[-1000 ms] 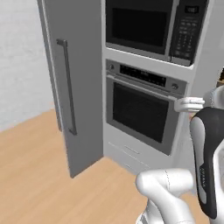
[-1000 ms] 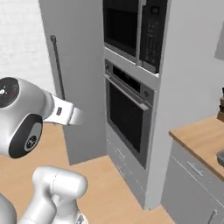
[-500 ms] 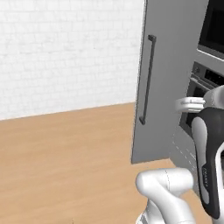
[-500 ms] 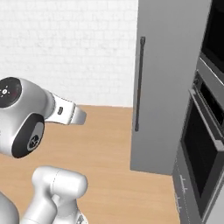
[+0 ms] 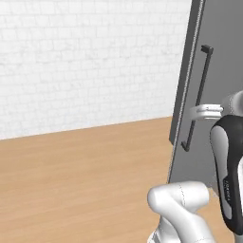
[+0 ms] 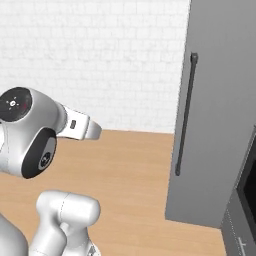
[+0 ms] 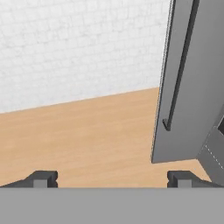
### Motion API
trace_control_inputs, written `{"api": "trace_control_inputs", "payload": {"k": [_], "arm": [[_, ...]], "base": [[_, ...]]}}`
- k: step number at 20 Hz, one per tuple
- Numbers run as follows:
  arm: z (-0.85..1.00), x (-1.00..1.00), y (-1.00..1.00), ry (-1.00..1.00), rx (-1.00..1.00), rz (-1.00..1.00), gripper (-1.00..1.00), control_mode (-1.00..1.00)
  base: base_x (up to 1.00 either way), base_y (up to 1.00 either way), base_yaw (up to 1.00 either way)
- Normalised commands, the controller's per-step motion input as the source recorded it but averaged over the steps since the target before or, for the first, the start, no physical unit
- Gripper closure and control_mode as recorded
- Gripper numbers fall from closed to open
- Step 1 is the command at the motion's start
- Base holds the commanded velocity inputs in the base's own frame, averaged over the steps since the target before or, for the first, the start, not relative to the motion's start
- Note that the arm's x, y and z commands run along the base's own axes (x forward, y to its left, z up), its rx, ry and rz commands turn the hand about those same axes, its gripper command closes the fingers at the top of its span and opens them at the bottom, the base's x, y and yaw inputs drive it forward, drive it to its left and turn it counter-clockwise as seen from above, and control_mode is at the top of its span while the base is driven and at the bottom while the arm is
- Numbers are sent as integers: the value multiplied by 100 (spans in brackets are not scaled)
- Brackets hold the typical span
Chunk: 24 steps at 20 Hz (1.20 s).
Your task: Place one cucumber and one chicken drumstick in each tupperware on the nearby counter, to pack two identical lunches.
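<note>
The end effector (image 7: 109, 179) is held spread wide with nothing between its fingertips (image 7: 43, 178). Ahead and to its right a tall grey cabinet (image 7: 192, 87) with a dark handle (image 7: 177, 74) is seen, on wooden floor (image 7: 78, 131).

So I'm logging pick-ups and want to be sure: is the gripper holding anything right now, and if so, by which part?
Nothing is held. In the hand view the gripper stands wide open, with only bare wooden floor between its fingertips.

White brick wall (image 5: 85, 61), tan wood floor (image 5: 80, 180) — tall grey cabinet (image 6: 220, 110) with a dark handle (image 6: 185, 115).
</note>
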Motion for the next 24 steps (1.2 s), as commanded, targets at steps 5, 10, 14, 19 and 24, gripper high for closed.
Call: {"api": "trace_control_inputs", "payload": {"k": [5,10,14,19,24], "arm": [[0,0,0,0,0,0,-100,100],[0,0,0,0,0,0,-100,100],[0,0,0,0,0,0,-100,100],[0,0,0,0,0,0,-100,100],[0,0,0,0,0,0,-100,100]], "base": [[100,84,-13],[100,73,-16],[100,-16,13],[98,7,31],[86,100,-2]]}}
